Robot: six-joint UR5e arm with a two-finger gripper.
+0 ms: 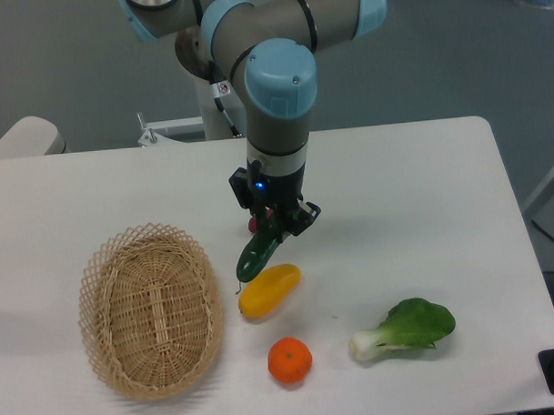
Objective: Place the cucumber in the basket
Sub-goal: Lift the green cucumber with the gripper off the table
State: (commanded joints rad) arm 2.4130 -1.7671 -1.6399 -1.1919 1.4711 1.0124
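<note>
The cucumber is small, dark green and glossy. It hangs tilted from my gripper, which is shut on its upper end and holds it just above the table. Its lower tip points down-left, close to the yellow vegetable. The basket is an oval of light tan wicker, empty, at the left front of the table, a short way left of the cucumber. A bit of a red-purple thing shows behind the gripper, mostly hidden.
An orange lies in front of the yellow vegetable. A bok choy lies at the right front. The arm's base stands at the table's back edge.
</note>
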